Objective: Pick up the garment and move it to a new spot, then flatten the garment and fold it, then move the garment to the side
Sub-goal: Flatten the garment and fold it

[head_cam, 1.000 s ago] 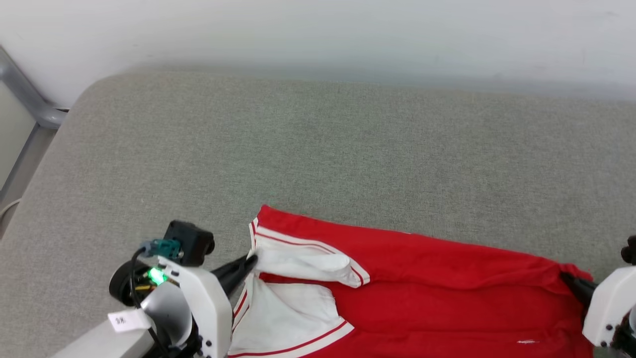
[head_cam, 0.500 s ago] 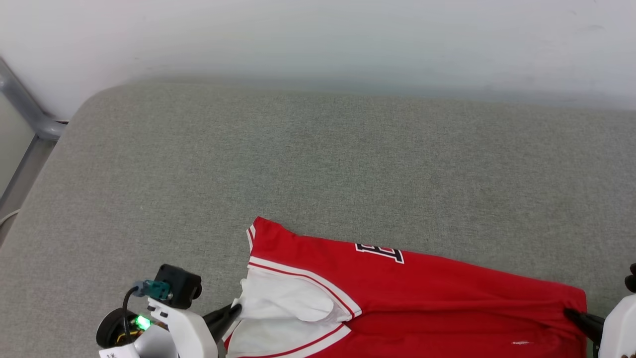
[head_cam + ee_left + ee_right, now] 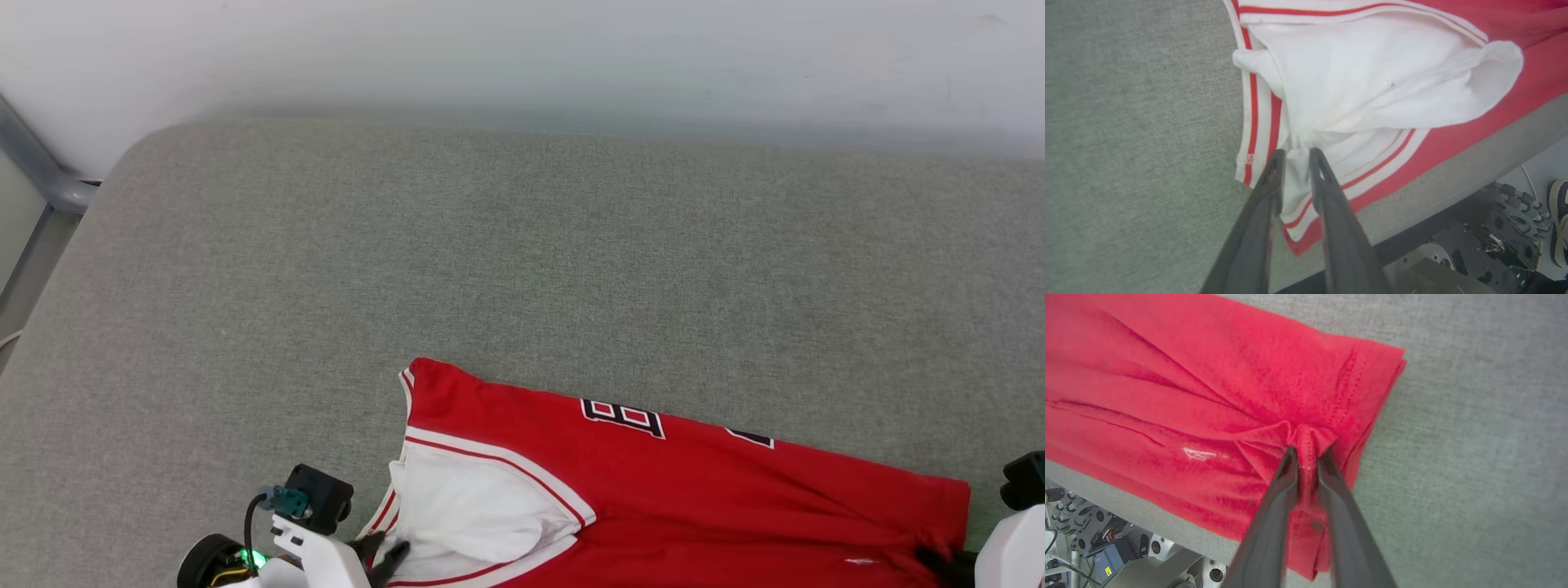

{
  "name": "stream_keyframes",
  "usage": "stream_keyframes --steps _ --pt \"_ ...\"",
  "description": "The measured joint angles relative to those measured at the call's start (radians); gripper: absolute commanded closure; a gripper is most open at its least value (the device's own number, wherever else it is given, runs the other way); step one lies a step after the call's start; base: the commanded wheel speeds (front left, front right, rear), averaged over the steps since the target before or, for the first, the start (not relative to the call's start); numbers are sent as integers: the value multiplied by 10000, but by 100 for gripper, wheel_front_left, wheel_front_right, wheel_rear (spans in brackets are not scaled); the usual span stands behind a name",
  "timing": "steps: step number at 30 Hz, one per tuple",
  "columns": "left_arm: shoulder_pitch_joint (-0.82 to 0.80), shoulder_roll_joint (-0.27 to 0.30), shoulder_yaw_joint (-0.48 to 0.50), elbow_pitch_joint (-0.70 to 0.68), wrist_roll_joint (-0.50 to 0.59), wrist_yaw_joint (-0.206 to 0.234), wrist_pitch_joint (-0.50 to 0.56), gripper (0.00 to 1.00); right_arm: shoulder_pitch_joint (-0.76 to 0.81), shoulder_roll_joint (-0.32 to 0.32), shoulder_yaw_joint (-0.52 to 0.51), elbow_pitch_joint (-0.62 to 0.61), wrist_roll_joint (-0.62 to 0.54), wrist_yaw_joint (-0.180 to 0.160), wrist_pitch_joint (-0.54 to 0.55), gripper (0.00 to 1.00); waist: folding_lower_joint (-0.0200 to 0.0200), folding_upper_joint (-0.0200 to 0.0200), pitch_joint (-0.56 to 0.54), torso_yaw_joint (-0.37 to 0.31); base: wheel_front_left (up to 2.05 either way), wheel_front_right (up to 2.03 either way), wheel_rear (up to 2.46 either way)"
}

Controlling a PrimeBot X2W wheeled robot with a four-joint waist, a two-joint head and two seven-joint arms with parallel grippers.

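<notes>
Both ends of the garment (image 3: 694, 490) are being released: our left gripper (image 3: 1294, 153) is letting go of its white sleeve (image 3: 1372, 81) at 7 o'clock, and our right gripper (image 3: 1306, 451) is letting go of its hem (image 3: 1363, 375) at 5 o'clock. Its long axis runs 9-to-3 along the grey cushion (image 3: 522, 269).

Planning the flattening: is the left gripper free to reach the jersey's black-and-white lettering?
Probably not yet: the left gripper is still letting go of the garment at its white sleeve; nothing covers the lettering.
</notes>
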Motion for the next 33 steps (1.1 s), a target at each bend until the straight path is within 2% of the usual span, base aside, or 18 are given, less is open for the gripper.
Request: stream_keyframes --steps 7,10,14,17,22,28,33 --pt "-99 -265 33 466 171 -25 -483 0 -73 -35 -65 40 426 0 12 0 0 0 -229 -12 0 0 0" --pt "-78 -267 263 453 127 167 -897 0 -5 144 -543 148 905 -4 477 0 0 0 -451 -17 0 0 0" --pt "29 -261 717 268 192 571 -1739 0 78 255 -999 17 867 -4 1009 0 0 0 -612 -41 0 0 0" --pt "42 -351 1191 -17 297 947 -2658 0 100 583 -1471 75 796 -4 1519 0 0 0 -599 -35 0 0 0" --pt "78 -525 1641 -253 727 1315 -3854 0 125 1141 -2351 84 259 -4 2257 0 0 0 -461 43 0 0 0" --pt "80 -698 2150 -150 1641 1555 -4357 0 -62 2107 -3281 334 -303 -4 2947 0 0 0 -257 220 0 0 0" --pt "336 -1187 3179 -339 2583 1521 -4376 0 -373 2594 -3856 688 -899 -2 3275 0 0 0 -60 369 0 0 0"
